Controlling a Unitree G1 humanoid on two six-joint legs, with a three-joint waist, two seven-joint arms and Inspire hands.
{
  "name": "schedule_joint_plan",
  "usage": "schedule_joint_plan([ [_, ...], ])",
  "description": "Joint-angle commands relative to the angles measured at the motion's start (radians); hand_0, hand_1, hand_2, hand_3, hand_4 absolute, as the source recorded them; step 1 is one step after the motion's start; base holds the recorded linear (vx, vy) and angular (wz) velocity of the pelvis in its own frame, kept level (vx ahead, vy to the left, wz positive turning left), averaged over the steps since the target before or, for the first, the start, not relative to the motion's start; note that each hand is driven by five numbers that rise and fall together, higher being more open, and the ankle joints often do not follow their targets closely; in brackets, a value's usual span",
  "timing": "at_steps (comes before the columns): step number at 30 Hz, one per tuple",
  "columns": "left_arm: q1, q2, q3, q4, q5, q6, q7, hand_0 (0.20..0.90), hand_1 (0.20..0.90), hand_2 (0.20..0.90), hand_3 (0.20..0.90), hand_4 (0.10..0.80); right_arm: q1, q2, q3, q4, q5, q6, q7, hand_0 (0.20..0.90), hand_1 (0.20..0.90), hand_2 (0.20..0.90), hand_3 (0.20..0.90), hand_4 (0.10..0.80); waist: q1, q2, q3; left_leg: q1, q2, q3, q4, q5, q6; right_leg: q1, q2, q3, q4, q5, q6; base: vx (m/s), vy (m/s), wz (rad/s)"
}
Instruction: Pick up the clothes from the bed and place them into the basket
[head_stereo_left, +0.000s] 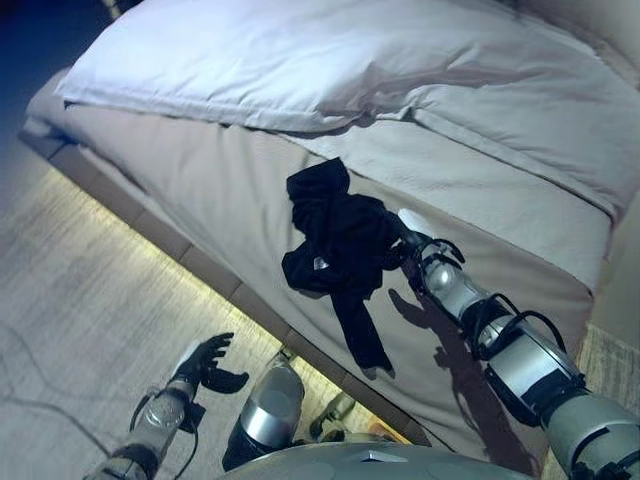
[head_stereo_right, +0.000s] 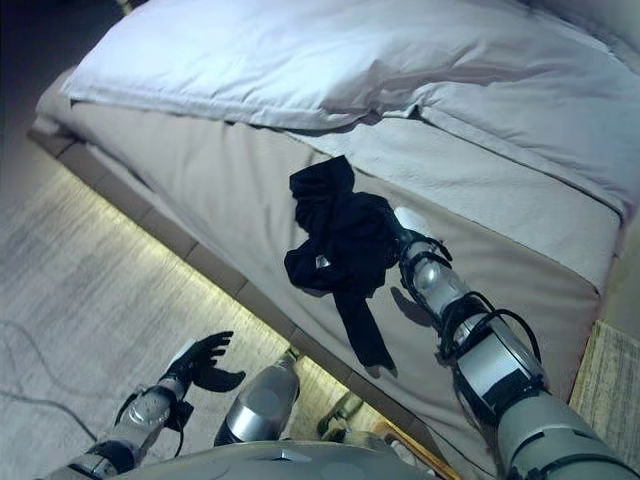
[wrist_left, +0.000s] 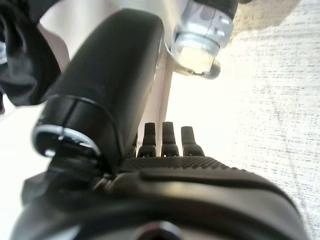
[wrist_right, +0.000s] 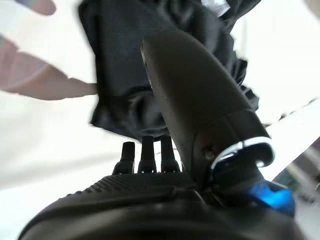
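1. Pale carpeted floor (head_stereo_left: 70, 330) lies nearest, and over it the left hand (head_stereo_left: 207, 362) hangs low beside the bed, fingers loosely spread, holding nothing.
2. Next comes the right hand (head_stereo_left: 412, 236), reaching over the mattress edge to touch the black clothes (head_stereo_left: 335, 245). In its wrist view the fingers (wrist_right: 144, 150) point straight at the cloth and the thumb lies over it, but they have not closed on any fabric.
3. The clothes sit bunched on the tan sheet (head_stereo_left: 200, 190) near the bed's (head_stereo_left: 520, 215) side, one long strip trailing down towards the edge.
4. Risk, as I judge it: a shallow pinch could catch only the top fold, so the bundle slips free on lifting; the trailing strip could also drag or snag on the mattress edge.
5. Further back, a big white pillow (head_stereo_left: 300, 60) rests across the head of the bed, well apart from the clothes and not in the way.
6. No basket shows in any view, so the drop-off point is unknown from here.
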Motion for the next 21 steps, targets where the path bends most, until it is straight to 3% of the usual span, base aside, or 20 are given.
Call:
schedule_joint_plan([
  [1, 0.016, 0.071, 0.009, -0.05, -0.058, -0.067, -0.011, 0.9, 0.9, 0.9, 0.9, 0.8, -0.103, -0.045, 0.047, -0.037, -0.034, 0.065, -0.019, 0.9, 0.9, 0.9, 0.9, 0.8, 0.029, 0.008, 0.041, -0.089, -0.038, 0.056, 0.094, -0.054, 0.094, -0.025, -0.045, 0.021, 0.16, -0.006, 0.009, 0.036, -0.125, 0.12],
  [6, 0.022, 0.082, 0.018, -0.101, -0.087, -0.086, 0.023, 0.9, 0.9, 0.9, 0.9, 0.8, -0.153, -0.061, 0.068, 0.023, -0.078, 0.188, 0.024, 0.9, 0.9, 0.9, 0.9, 0.8, 0.052, 0.037, 0.112, -0.185, -0.062, 0.053, 0.17, -0.063, 0.1, -0.089, -0.065, -0.002, 0.206, -0.002, 0.007, -0.016, -0.047, 0.12],
  [10, 0.01, 0.088, 0.035, -0.164, -0.116, -0.086, 0.024, 0.9, 0.9, 0.9, 0.9, 0.8, -0.213, -0.059, 0.063, 0.094, -0.064, 0.274, 0.061, 0.9, 0.9, 0.9, 0.9, 0.8, 0.066, 0.082, 0.16, -0.279, -0.094, 0.051, 0.22, -0.048, 0.117, -0.196, -0.089, -0.023, 0.28, -0.002, 0.009, -0.127, -0.01, 0.07],
  [15, 0.014, 0.093, 0.036, -0.242, -0.14, -0.067, 0.021, 0.9, 0.9, 0.9, 0.9, 0.8, -0.248, -0.072, 0.062, 0.12, -0.027, 0.228, 0.097, 0.9, 0.9, 0.9, 0.9, 0.8, 0.064, 0.133, 0.196, -0.362, -0.121, 0.063, 0.294, -0.05, 0.133, -0.321, -0.12, -0.019, 0.398, -0.026, 0.005, -0.096, 0.052, 0.1],
  [19, 0.011, 0.097, 0.028, -0.271, -0.16, -0.045, 0.024, 0.9, 0.9, 0.9, 0.9, 0.8, -0.263, -0.077, 0.038, 0.124, 0.013, 0.189, 0.053, 0.9, 0.9, 0.9, 0.9, 0.8, 0.062, 0.148, 0.203, -0.383, -0.123, 0.062, 0.319, -0.053, 0.135, -0.352, -0.126, -0.014, 0.438, -0.04, 0.004, -0.024, 0.022, -0.01],
  [21, 0.014, 0.102, 0.026, -0.272, -0.163, -0.037, 0.029, 0.9, 0.9, 0.9, 0.9, 0.8, -0.268, -0.083, 0.024, 0.123, 0.056, 0.178, 0.037, 0.58, 0.58, 0.58, 0.527, 0.427, 0.061, 0.146, 0.203, -0.379, -0.121, 0.059, 0.314, -0.055, 0.134, -0.348, -0.122, -0.013, 0.434, -0.041, 0.005, -0.015, -0.009, -0.08],
])
